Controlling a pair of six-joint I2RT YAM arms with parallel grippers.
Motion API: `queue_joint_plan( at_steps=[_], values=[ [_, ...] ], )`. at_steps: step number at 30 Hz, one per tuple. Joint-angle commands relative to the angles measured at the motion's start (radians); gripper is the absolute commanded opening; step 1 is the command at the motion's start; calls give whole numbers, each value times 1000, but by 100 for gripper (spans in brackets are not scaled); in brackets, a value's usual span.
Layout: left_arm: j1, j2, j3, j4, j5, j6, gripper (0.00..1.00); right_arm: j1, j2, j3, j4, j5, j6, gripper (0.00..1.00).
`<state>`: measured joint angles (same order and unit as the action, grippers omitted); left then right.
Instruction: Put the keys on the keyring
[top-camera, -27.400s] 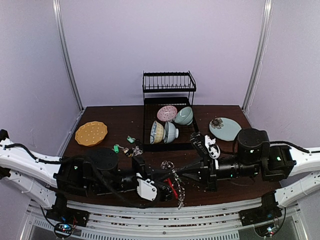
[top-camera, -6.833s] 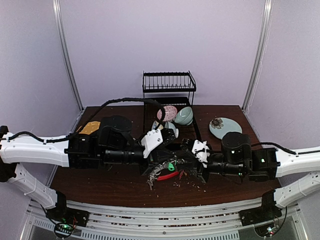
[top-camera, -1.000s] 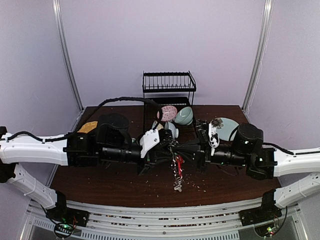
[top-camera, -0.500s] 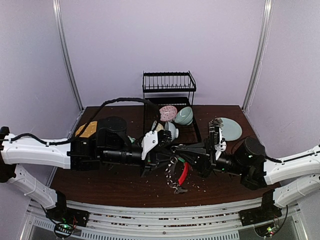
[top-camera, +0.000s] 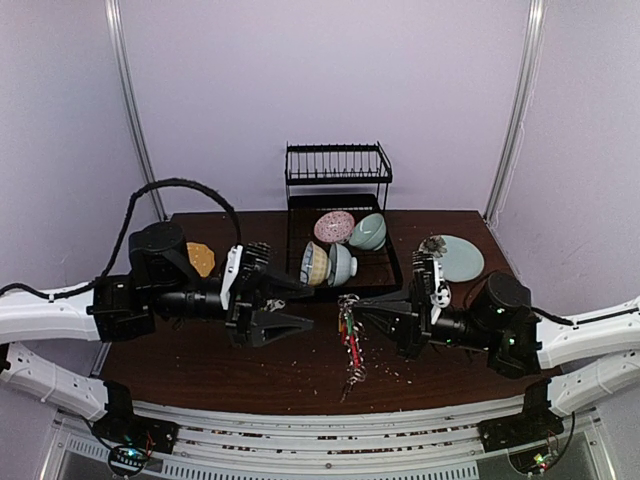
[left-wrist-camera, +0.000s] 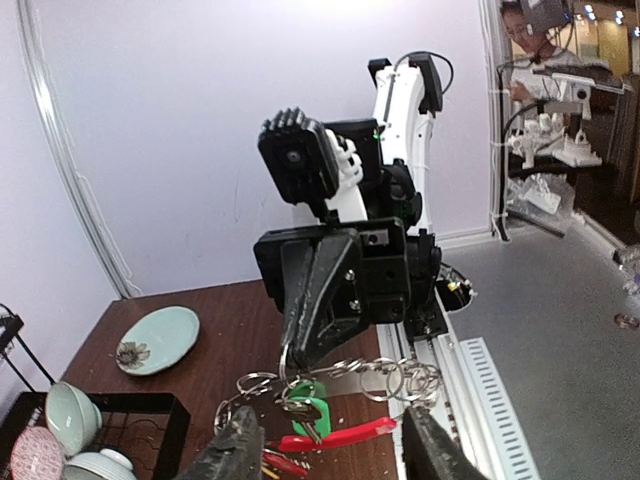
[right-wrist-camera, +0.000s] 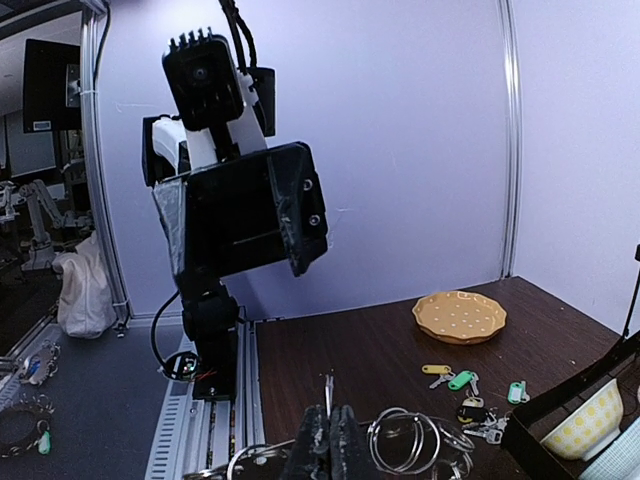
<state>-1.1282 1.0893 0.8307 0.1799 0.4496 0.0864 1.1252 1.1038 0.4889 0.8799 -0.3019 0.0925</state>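
The keyring (top-camera: 351, 342) hangs just below the centre of the top view, pinched at its upper end by the right gripper (top-camera: 347, 303), whose jaws are clamped together on the wire. From that pinch the ring drops toward the table (top-camera: 200, 350), its red sleeve (top-camera: 353, 348) running down the hanging part. In the left wrist view the same ring sits low in the middle of the frame, strung with split rings (left-wrist-camera: 385, 380), and a green-tagged key (left-wrist-camera: 306, 394) dangles from it right under the right gripper's tip.

The left gripper (top-camera: 305, 307) is left of centre in the top view, its jaws spread and holding nothing. It is apart from the ring, with bare table showing between them.

In the right wrist view, loose keys (right-wrist-camera: 461, 380) with yellow, green and teal tags lie on the table at lower right, well apart from the closed fingers (right-wrist-camera: 330, 432).
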Motion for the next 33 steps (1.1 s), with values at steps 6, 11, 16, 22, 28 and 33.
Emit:
queue_joint_plan(
  at_steps=[6,11,16,22,28,33],
  values=[
    [30,132,89,51,-3,-80,31,1,-9,61,-36,-10,-42,0],
    [30,185,102,97,24,-90,31,3,-5,69,-48,-10,-50,0],
    [30,207,113,107,42,-88,23,4,-8,74,-64,-10,-57,0],
    [30,219,115,134,59,-91,15,5,-12,76,-69,-8,-61,0],
    [28,235,127,107,62,-91,9,5,-16,78,-76,-7,-66,0],
    [28,233,126,99,58,-90,10,5,-22,79,-73,-1,-73,0]
  ],
)
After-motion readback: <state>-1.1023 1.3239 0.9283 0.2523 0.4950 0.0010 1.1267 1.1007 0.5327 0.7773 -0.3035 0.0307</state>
